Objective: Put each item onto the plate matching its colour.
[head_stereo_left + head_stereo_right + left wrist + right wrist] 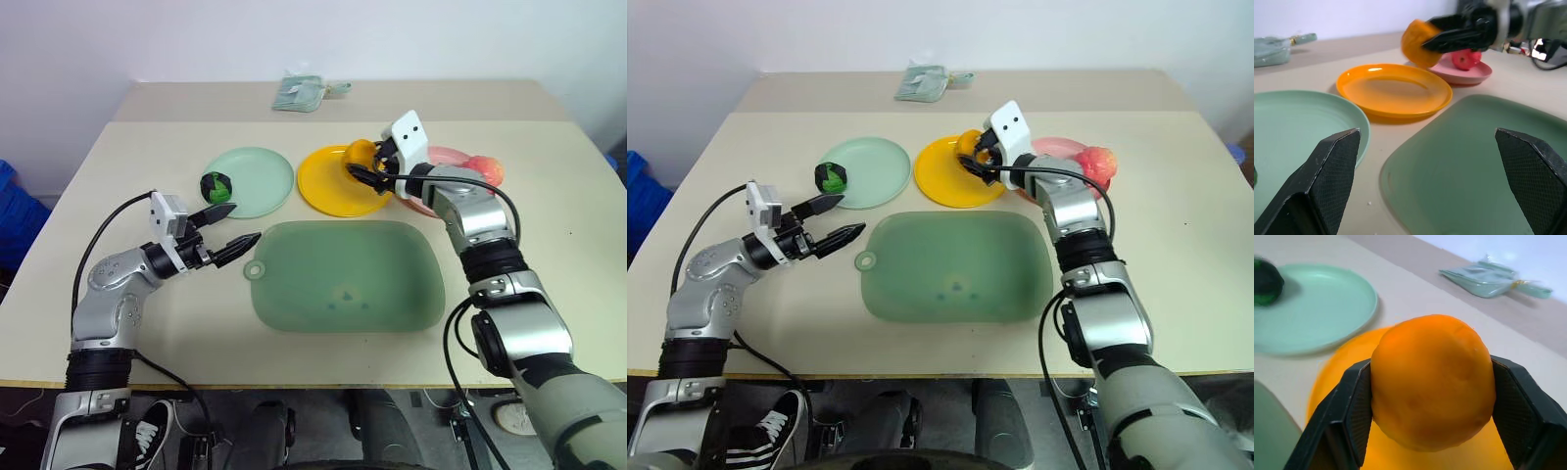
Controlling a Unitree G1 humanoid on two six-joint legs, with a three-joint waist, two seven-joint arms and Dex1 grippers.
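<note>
— Orange fruit, where was it?
— Squeezed in the right claw, held up over the yellow-orange plate.
— And the left claw?
— Wide open, holding nothing, near the mint green plate

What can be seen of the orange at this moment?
The orange is a round, fist-sized fruit with smooth, faintly dimpled bright orange skin. It is clamped on both sides between the right gripper's black fingers and held in the air above the yellow-orange plate, not resting on it.
</note>
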